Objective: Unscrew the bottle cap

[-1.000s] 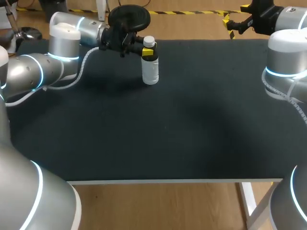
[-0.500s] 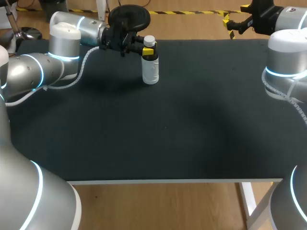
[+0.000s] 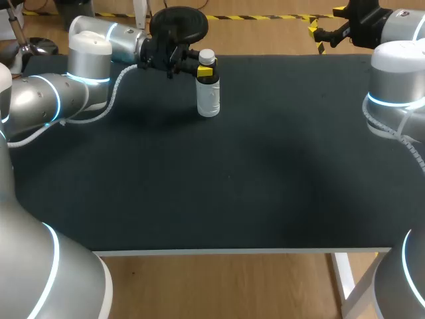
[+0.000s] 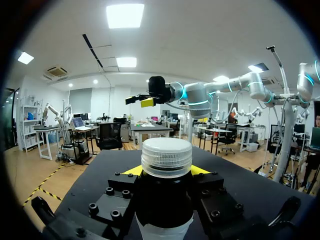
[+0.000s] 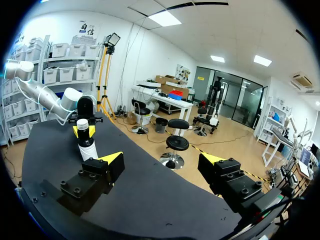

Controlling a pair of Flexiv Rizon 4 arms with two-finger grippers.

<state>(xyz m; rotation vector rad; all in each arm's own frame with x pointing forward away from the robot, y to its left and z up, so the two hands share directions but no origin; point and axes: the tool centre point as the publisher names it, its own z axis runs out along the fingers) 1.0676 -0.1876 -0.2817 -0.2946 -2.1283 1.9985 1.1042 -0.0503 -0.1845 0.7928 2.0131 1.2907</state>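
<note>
A dark bottle with a white ribbed cap stands upright near the table's back edge, left of the middle. My left gripper comes in from the left and is shut on the bottle's neck just under the cap. In the left wrist view the cap rises between the yellow fingertips. My right gripper hangs open high at the back right, far from the bottle and holding nothing. The right wrist view shows its fingertips wide apart and the bottle far ahead.
The black table top spreads from the bottle to the white front edge. My right arm's elbow stands over the table's right side.
</note>
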